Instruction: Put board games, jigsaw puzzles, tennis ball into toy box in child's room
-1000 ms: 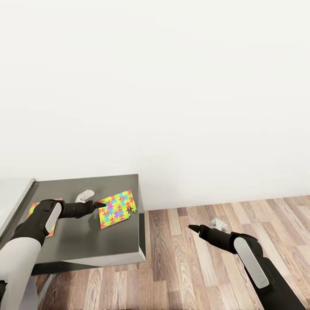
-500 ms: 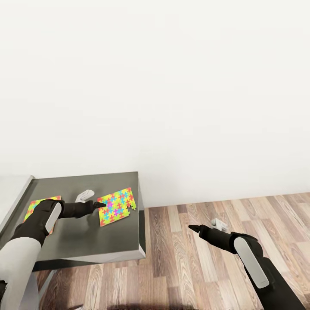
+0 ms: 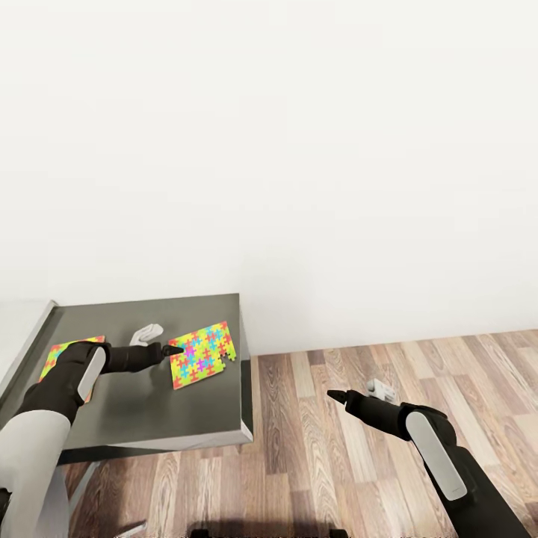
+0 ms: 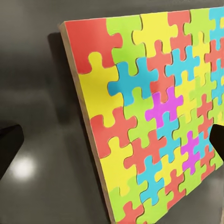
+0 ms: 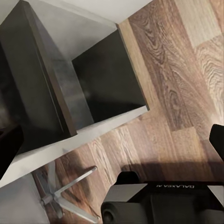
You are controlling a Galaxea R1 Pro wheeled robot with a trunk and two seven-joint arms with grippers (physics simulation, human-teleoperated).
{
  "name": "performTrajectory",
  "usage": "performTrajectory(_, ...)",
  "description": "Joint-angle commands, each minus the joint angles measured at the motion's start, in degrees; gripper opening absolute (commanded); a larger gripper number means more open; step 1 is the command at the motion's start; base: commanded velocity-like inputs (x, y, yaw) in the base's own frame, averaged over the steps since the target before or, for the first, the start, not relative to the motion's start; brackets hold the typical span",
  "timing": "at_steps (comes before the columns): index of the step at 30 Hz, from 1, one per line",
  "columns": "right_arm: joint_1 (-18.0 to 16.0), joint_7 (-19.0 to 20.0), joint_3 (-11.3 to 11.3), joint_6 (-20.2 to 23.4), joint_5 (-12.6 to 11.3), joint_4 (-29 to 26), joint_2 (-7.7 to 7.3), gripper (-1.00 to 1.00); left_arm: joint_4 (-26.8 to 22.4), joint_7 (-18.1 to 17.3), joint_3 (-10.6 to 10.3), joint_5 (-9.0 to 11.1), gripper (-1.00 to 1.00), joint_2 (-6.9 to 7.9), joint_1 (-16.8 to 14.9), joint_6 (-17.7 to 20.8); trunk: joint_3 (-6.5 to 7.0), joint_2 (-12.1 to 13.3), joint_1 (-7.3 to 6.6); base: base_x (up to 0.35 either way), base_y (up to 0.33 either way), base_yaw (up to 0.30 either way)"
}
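- The jigsaw puzzle is a thin, flat square board covered with interlocking pieces in red, yellow, green, blue and a few magenta ones; the left wrist view shows a pale edge along its side.
- It lies flat on the dark table, near the table's right edge and towards the wall, turned slightly askew.
- A second jigsaw puzzle with the same bright colours lies on the table farther left, partly hidden by the left arm, so two puzzles can be counted in all.
- The left gripper sits just at the left edge of the nearer puzzle; its dark fingertips stand wide apart with nothing between them, as the wrist view shows at either side.
- The small pale grey thing just behind that gripper is part of my own left wrist.
- The right gripper hangs over the wooden floor, well apart from the table, its fingers spread and empty.
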Motion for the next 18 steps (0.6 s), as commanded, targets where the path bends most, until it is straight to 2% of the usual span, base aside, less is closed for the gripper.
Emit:
performTrajectory(1, -0.03, -0.24, 0.07, 0.16, -0.25, -0.06, -0.05, 1.0, 2.83, -0.01, 0.11, 0.56, 1.0, -0.06, 0.02, 0.48, -0.15, -0.07, 0.05, 0.0, 0.0, 0.0)
performTrajectory(18, 0.04, -0.24, -0.04, -0.22, -0.17, -0.08, -0.05, 1.0, 2.83, -0.01, 0.12, 0.56, 1.0, -0.13, 0.02, 0.5, -0.3, -0.07, 0.05, 0.0, 0.0, 0.0)
